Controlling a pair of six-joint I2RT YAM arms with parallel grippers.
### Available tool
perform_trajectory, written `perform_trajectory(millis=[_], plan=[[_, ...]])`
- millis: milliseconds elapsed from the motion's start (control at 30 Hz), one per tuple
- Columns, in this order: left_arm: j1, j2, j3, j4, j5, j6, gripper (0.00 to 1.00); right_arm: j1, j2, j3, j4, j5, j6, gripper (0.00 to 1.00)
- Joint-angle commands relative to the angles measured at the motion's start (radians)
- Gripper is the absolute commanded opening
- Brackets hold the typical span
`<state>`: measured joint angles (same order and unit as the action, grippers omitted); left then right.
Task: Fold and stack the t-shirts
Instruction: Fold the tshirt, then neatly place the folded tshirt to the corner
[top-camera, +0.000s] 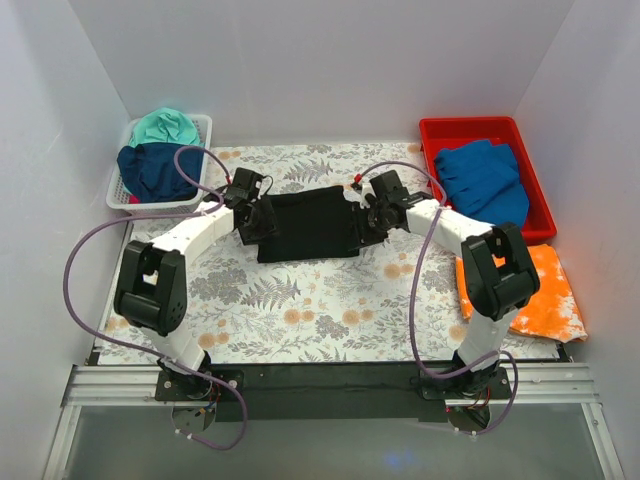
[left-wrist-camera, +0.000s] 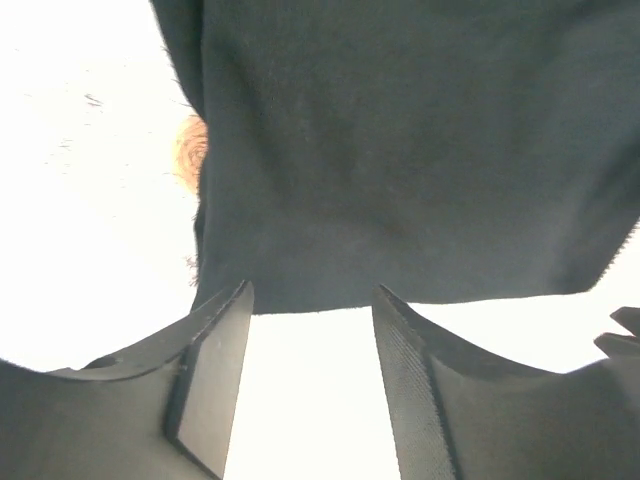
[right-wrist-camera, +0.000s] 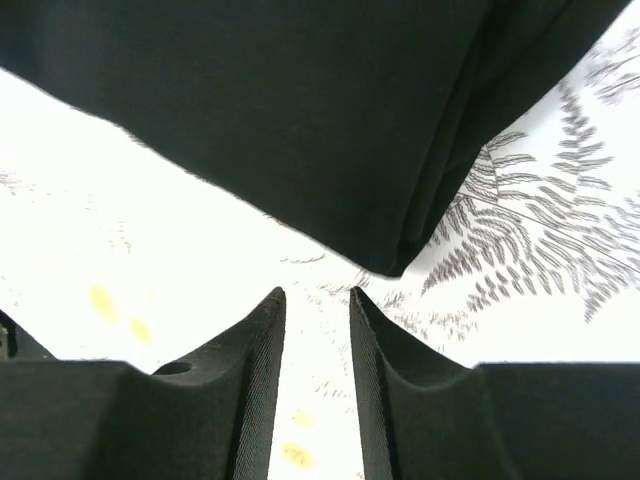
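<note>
T-shirt, black (top-camera: 308, 225) and folded into a rectangle, lies flat at the middle of the flower-and-fern worktop (top-camera: 300, 310). My left end effector (left-wrist-camera: 312, 300) sits at its left edge, fingers moderately apart and gripping nothing (the cloth's edge lies just ahead of the tips). My right end effector (right-wrist-camera: 316, 295) sits at the shirt's right edge, fingers only narrowly apart, also empty, a folded corner just beyond them. At the far left, a white basket (top-camera: 203, 120) holds a teal t-shirt (top-camera: 165, 125) beside a navy t-shirt (top-camera: 155, 170). At the far right, a red tray (top-camera: 470, 125) holds a blue t-shirt (top-camera: 485, 178). Nearer me, a mottled orange t-shirt (top-camera: 545, 295) lies at the worktop's right edge.
</note>
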<state>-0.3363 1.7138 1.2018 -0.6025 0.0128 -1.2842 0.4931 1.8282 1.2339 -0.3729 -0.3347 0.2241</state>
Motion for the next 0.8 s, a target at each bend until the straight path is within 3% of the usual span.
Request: perform_trajectory(millis=[0,167,500,767], plan=[[-0.003,-0.085,0.041,-0.043,-0.083,0.036,0.51,0.005,-0.105,0.021,-0.024,0.036,-0.02,0.39],[0.04,0.001,0.058,-0.034,-0.068,0.022,0.55,0.005,-0.124,0.073,-0.031,0.023,-0.02,0.41],[0.193,0.085,-0.027,0.205,0.209,-0.012,0.59,0.005,-0.133,0.072,-0.047,0.022,-0.029,0.41],[0.224,0.217,-0.036,0.248,0.453,-0.026,0.58,0.005,-0.136,0.067,-0.057,0.062,-0.026,0.41]])
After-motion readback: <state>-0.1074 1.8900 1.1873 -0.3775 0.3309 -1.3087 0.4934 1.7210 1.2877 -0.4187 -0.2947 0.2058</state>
